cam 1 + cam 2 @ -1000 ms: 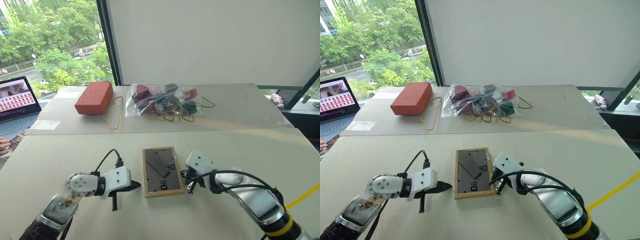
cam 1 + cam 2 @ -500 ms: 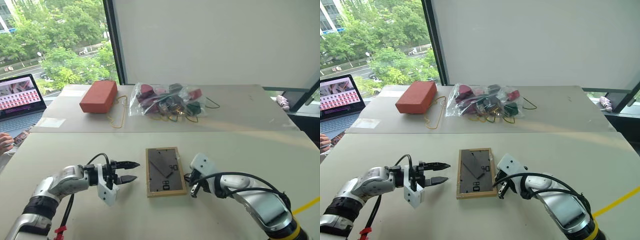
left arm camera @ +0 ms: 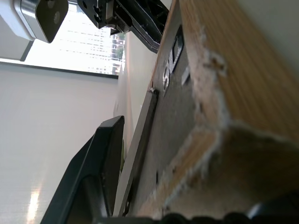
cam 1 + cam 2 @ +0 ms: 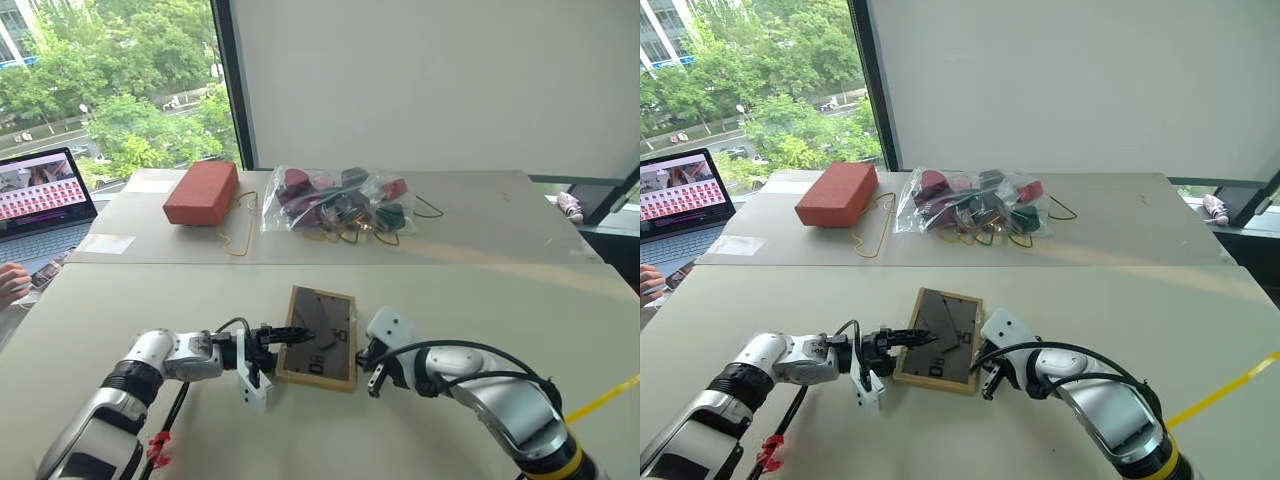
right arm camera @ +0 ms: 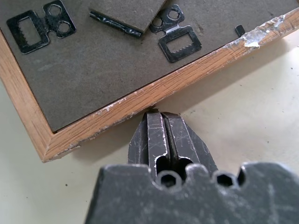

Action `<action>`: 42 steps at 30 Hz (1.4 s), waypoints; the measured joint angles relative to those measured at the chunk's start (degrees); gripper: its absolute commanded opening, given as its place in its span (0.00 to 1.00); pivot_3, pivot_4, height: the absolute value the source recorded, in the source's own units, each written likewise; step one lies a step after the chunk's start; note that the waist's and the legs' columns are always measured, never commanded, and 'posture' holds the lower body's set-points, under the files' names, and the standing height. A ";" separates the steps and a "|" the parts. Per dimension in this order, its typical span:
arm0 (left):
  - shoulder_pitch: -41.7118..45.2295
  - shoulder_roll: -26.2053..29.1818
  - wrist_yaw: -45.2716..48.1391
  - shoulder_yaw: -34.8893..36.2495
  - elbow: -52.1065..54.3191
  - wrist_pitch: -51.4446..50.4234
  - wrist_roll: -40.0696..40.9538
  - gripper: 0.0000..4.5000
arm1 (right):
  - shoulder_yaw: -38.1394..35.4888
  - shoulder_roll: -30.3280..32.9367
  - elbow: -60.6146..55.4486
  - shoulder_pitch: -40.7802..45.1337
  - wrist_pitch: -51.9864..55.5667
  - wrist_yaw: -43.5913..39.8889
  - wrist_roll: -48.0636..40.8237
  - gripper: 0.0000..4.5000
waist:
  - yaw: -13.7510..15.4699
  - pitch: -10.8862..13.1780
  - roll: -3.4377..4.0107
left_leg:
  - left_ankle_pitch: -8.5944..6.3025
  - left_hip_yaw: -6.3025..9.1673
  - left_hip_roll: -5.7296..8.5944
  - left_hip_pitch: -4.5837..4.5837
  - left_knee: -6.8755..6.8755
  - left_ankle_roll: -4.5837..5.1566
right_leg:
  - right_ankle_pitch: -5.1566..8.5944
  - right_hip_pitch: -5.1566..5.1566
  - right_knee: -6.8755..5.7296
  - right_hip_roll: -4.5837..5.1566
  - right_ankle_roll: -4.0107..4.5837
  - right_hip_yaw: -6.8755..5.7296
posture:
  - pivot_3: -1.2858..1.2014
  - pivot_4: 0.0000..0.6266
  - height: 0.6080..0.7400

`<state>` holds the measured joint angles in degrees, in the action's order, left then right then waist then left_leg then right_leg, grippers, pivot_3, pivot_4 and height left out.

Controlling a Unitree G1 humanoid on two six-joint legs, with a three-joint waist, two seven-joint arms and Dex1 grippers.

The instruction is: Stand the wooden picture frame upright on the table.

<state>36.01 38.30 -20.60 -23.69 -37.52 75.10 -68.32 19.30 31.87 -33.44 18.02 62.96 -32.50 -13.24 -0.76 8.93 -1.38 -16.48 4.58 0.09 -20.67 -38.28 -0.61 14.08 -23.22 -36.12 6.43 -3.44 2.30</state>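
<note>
Left tool (image 4: 290, 340) straddles wooden picture frame (image 4: 320, 325) on pale table (image 4: 480, 300) by window (image 4: 110, 90).

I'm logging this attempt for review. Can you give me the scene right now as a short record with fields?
frame: small light-wood picture frame, backboard up, its left edge raised off the table
surface: pale beige table
left gripper: fingers straddling the frame's left edge, one above the backboard
right gripper: fingers shut, tips against the frame's right wooden edge
background: red-orange brick-shaped block, clear bag of mixed items
status: frame not yet upright
</note>
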 measured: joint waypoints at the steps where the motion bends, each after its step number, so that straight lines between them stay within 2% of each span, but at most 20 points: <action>1: 0.29 0.59 -1.17 -0.54 0.28 0.07 0.00 0.37 | -0.13 0.02 0.00 0.00 0.11 0.16 -0.17 0.00 | -0.04 -0.01 0.01 | 0.00 0.00 0.00 0.01 0.00 0.00 | 0.00 0.00 0.00 0.00 0.00 0.00 | 0.52 0.24 1.00; 2: 0.29 1.06 -2.21 -0.89 0.48 0.01 0.15 0.28 | -0.23 0.17 0.01 -0.01 0.14 0.23 -0.33 0.00 | -0.10 -0.01 0.01 | 0.00 0.00 0.00 0.01 0.01 0.00 | 0.00 0.00 0.00 0.00 0.00 0.00 | 0.52 0.24 1.00; 3: 0.23 1.51 -3.15 -1.33 0.57 -0.17 0.21 0.25 | -0.41 0.57 0.04 -0.02 0.14 0.22 -0.44 0.00 | -0.16 0.00 0.01 | 0.00 0.00 -0.01 0.01 0.01 0.00 | 0.00 0.00 -0.01 -0.01 0.00 0.00 | 0.52 0.24 1.00; 11: -1.09 4.13 -7.60 -4.33 2.80 -2.96 0.22 0.25 | -5.33 2.65 4.36 1.12 0.06 1.11 -0.38 0.00 | -0.58 -0.01 0.02 | 0.00 -0.02 -0.01 0.08 0.03 0.00 | 0.00 0.00 -0.05 -0.01 0.00 0.01 | 0.52 0.24 1.00; 12: -1.19 4.35 -7.85 -4.55 3.07 -3.20 0.26 0.25 | -6.44 2.33 5.24 1.50 0.06 1.42 -0.46 0.06 | -0.64 -0.01 0.03 | 0.00 -0.03 -0.01 0.09 0.03 0.00 | 0.00 0.00 -0.05 -0.01 0.00 0.01 | 0.52 0.24 1.00; 13: -1.33 4.50 -8.01 -4.72 3.31 -3.51 0.43 0.25 | -7.78 1.85 6.06 2.11 0.06 1.66 -0.58 0.06 | -0.71 -0.02 0.04 | 0.00 -0.03 -0.01 0.09 0.03 0.01 | 0.00 0.00 -0.06 -0.01 0.00 0.02 | 0.52 0.24 1.00; 14: -1.59 4.68 -8.03 -4.81 3.73 -3.87 0.68 0.25 | -9.51 1.05 7.05 3.17 0.08 1.86 -1.07 0.16 | -0.81 -0.02 0.05 | 0.00 -0.03 -0.01 0.10 0.04 0.00 | 0.00 0.00 -0.07 -0.01 0.00 0.02 | 0.52 0.24 1.00; 16: -2.00 4.83 -8.01 -5.05 4.25 -4.45 0.98 0.25 | -13.44 -0.50 8.87 6.52 0.10 2.13 -2.42 0.26 | -0.96 -0.04 0.09 | 0.00 -0.03 -0.01 0.11 0.04 0.00 | 0.00 0.00 -0.09 -0.01 0.01 0.03 | 0.52 0.24 1.00; 17: -2.23 4.95 -7.96 -5.22 4.50 -4.82 1.23 0.25 | -15.13 -0.78 10.49 9.26 0.11 1.43 -3.78 0.39 | -1.01 -0.06 0.12 | 0.00 -0.03 -0.01 0.12 0.04 0.00 | 0.00 0.00 -0.10 -0.01 0.01 0.03 | 0.52 0.24 1.00; 20: -2.42 5.06 -7.74 -5.44 5.11 -5.33 1.50 0.25 | -17.36 -0.83 12.83 14.37 0.13 -0.08 -5.78 0.58 | -0.96 -0.09 0.19 | 0.00 -0.02 -0.01 0.12 0.05 0.01 | 0.00 0.00 -0.10 -0.01 0.01 0.02 | 0.52 0.24 1.00; 21: -2.55 5.16 -7.56 -5.58 5.31 -5.45 1.90 0.25 | -17.67 -1.09 13.82 16.09 0.15 -0.73 -6.71 0.69 | -0.95 -0.10 0.21 | 0.00 -0.02 -0.01 0.12 0.08 0.01 | 0.00 0.00 -0.10 -0.01 0.01 0.02 | 0.52 0.24 1.00; 22: -2.69 5.26 -7.52 -5.65 5.44 -5.45 2.09 0.25 | -17.77 -1.64 14.52 16.94 0.52 -1.12 -7.58 0.75 | -0.95 -0.10 0.21 | 0.00 -0.02 -0.01 0.11 0.08 0.01 | 0.00 0.00 -0.10 -0.01 0.01 0.02 | 0.52 0.24 1.00; 25: -2.92 5.82 -7.43 -5.88 5.53 -5.49 2.60 0.25 | -18.34 -6.49 17.00 20.08 4.21 -2.02 -11.75 0.98 | -1.48 -0.12 0.27 | 0.00 -0.03 -0.01 0.11 0.10 0.02 | 0.00 -0.03 -0.39 -0.01 0.01 0.03 | 0.52 0.24 1.00; 28: -2.90 6.03 -7.51 -6.29 5.72 -6.00 2.68 0.25 | -18.84 -12.61 20.30 23.91 10.47 -3.58 -17.68 0.99 | -1.64 -0.13 0.31 | 0.00 -0.01 0.00 0.13 0.10 0.01 | 0.00 -0.07 -0.62 0.00 0.01 0.02 | 0.52 0.24 1.00; 31: -2.86 5.97 -8.01 -6.69 6.59 -7.04 2.42 0.25 | -17.50 -13.85 25.04 26.15 11.97 -3.87 -19.01 0.99 | -1.48 -0.13 0.31 | 0.00 0.00 0.03 0.12 0.09 0.00 | 0.00 -0.07 -0.61 0.02 0.01 0.02 | 0.52 0.24 1.00; 37: -3.21 6.61 -8.11 -6.86 7.16 -7.58 3.31 0.25 | -17.27 -11.20 28.84 26.34 9.37 -3.07 -17.68 0.99 | -1.56 -0.16 0.37 | 0.03 -0.02 0.04 -0.09 0.09 -0.04 | 0.00 -0.39 -0.71 0.04 0.01 0.03 | 0.52 0.24 1.00; 39: -3.45 6.61 -7.28 -6.73 7.07 -7.59 4.84 0.25 | -17.66 -9.37 26.18 24.28 6.13 -2.27 -16.61 0.99 | -1.51 -0.16 0.37 | 0.04 -0.02 0.04 -0.32 0.06 -0.06 | 0.00 -0.66 -0.78 0.05 0.01 0.03 | 0.52 0.24 1.00; 42: -4.07 6.61 -5.86 -6.48 7.57 -7.67 6.71 0.25 | -17.07 -2.77 19.62 16.49 0.65 -2.44 -13.75 0.99 | -1.31 -0.18 0.38 | 0.06 -0.05 0.07 -0.55 0.00 -0.09 | 0.00 -0.94 -0.86 0.10 0.01 0.01 | 0.52 0.24 1.00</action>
<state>31.94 44.91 -26.46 -30.17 -29.95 67.43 -61.60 2.23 29.11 -13.82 34.51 63.61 -34.94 -26.99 -2.06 8.76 -1.00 -16.43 4.53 0.16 -21.22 -38.28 -0.70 14.08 -24.16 -36.99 6.53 -3.43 2.31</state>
